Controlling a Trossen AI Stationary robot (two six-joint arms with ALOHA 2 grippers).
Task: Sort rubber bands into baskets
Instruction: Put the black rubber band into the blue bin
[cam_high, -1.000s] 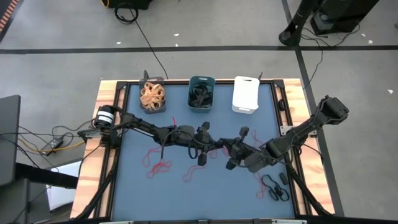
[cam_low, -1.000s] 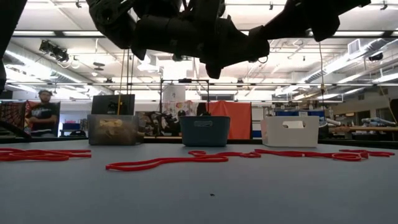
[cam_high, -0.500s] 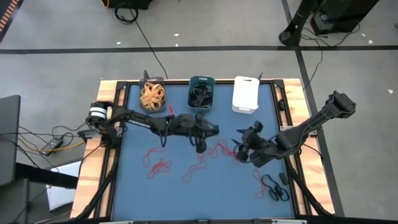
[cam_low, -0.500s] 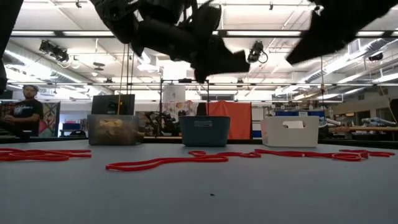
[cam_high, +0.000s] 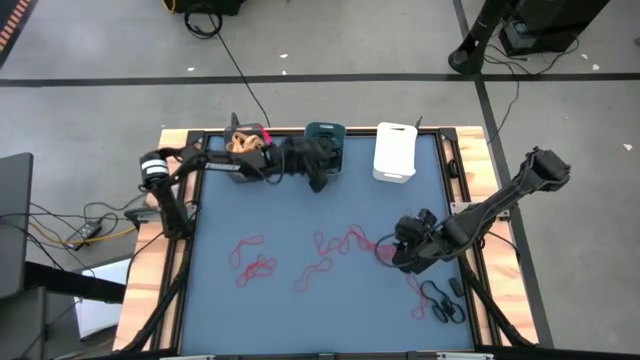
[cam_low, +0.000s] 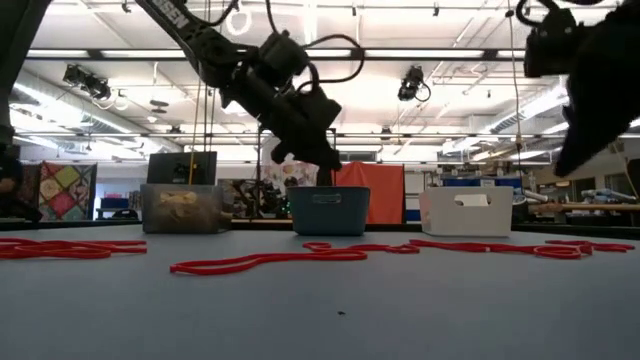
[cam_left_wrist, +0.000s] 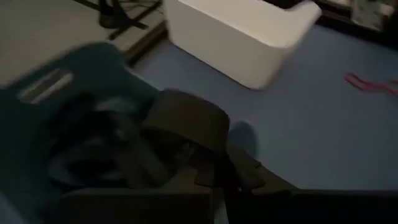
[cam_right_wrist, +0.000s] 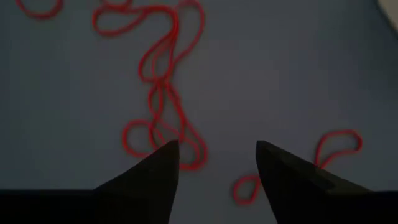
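Note:
Three baskets stand along the far edge: a dark grey one with tan rubber bands, a teal one with black bands, and a white one. Red rubber bands lie loose on the blue mat, and black ones lie at the near right. My left gripper is shut and hangs over the teal basket's near rim. My right gripper is open and points down above a tangle of red bands, clear of them. My left gripper is shut, but its own dark fingers and blur hide their tips. Whether a band is between them I cannot tell.
More red bands lie at the mat's left and middle. A wooden frame borders the mat. Thick black cables run along both arms.
My left gripper has swung from the middle of the mat toward the far edge and now hangs over the teal basket, still shut. My right gripper has drawn back toward the table's right edge, tipped down and rolled, and has opened.

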